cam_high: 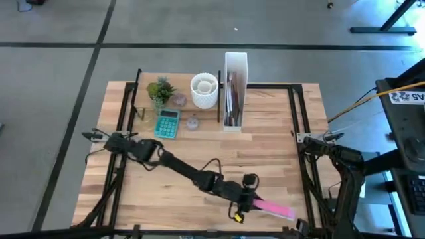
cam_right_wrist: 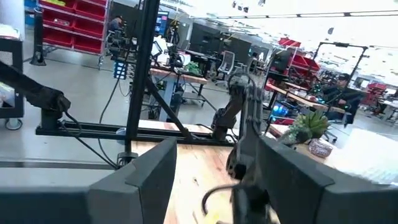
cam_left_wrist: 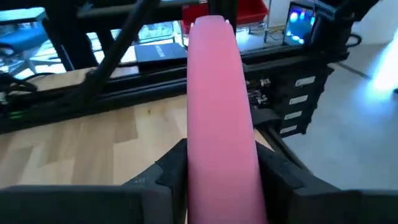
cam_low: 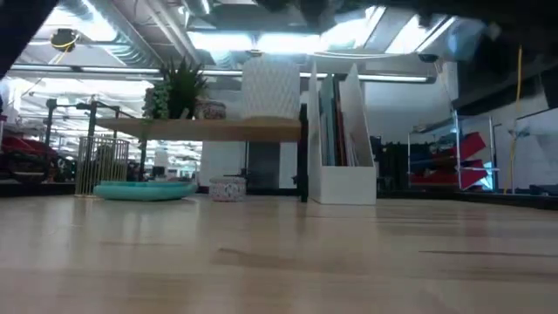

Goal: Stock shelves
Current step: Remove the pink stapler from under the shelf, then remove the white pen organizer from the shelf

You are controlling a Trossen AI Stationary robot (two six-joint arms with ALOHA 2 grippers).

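Here we saw the shelves (cam_high: pixel 178 99) at the surface's (cam_high: pixel 265 146) far left, then our left gripper (cam_left_wrist: pixel 221 177) near the front edge, jaws clamped on a flat pink object (cam_left_wrist: pixel 219 118). Our right gripper (cam_right_wrist: pixel 211 180) waited at the right edge, jaws apart.

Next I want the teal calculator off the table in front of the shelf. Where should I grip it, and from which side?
Come straight down on the calculator and pinch across its two long edges near the middle. It lies flat on the table, so only the thin sides offer a hold. The shelf stands close behind it. The left gripper already holds a pink object; the right gripper is open.
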